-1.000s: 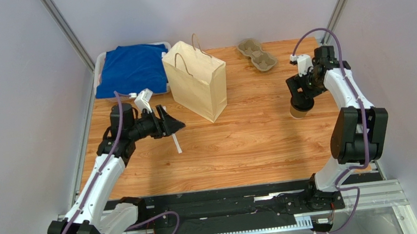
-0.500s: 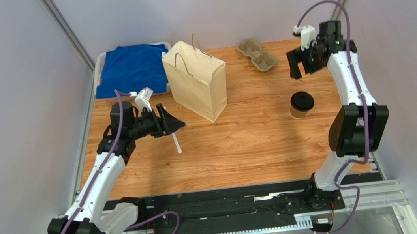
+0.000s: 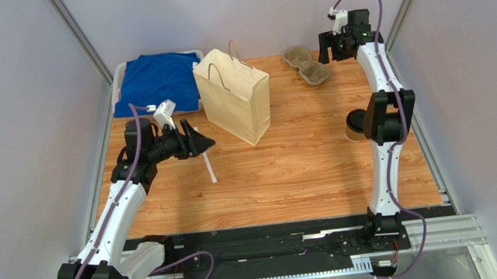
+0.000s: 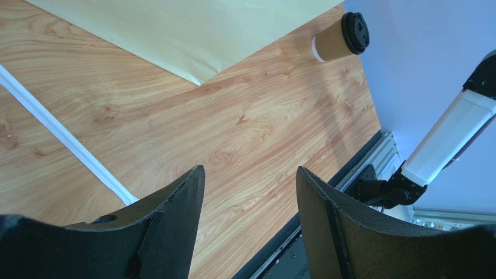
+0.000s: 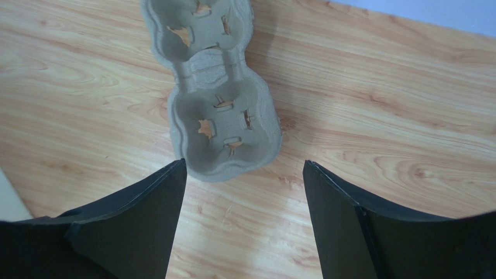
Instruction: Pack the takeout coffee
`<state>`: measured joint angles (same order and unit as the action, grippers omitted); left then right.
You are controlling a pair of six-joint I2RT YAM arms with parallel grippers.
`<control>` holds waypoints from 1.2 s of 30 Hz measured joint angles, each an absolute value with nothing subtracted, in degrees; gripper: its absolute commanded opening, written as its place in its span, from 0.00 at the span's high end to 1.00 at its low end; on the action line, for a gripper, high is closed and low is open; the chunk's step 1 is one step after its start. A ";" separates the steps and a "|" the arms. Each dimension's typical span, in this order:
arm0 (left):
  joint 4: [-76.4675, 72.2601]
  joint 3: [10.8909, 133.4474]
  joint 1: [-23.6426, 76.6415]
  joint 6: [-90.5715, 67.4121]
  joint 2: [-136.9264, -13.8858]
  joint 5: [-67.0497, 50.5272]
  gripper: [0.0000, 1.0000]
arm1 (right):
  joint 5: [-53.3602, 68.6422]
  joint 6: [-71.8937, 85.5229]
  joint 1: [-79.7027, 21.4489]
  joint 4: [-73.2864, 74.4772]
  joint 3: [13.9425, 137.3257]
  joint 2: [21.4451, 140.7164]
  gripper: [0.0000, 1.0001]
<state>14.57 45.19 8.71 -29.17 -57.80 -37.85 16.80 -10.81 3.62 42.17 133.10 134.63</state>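
Observation:
The takeout coffee point(image 4: 340, 39), a brown paper cup with a black lid, stands upright on the wooden table at the right. In the top view the right arm's elbow hides the right part of the cup point(image 3: 352, 129). The tan paper bag point(image 3: 233, 95) stands open at the back middle and also shows in the left wrist view point(image 4: 192, 29). My right gripper point(image 3: 333, 52) is open and empty, raised over the pulp cup tray point(image 5: 212, 99), far behind the cup. My left gripper point(image 3: 203, 143) is open and empty, just left of the bag's near corner.
A thin white straw point(image 3: 209, 167) lies on the table under my left gripper and shows in the left wrist view point(image 4: 64, 139). The pulp tray point(image 3: 306, 65) lies at the back right. A blue cloth point(image 3: 155, 83) lies in a white tray at the back left.
My right gripper has left the cup standing on the table and swung up and back to above the pulp tray. My left gripper has shifted slightly up.

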 measured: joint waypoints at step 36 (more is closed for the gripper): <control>20.03 47.64 6.31 -26.50 -57.12 -38.92 0.38 | 14.61 -13.19 2.26 32.56 132.03 145.12 0.73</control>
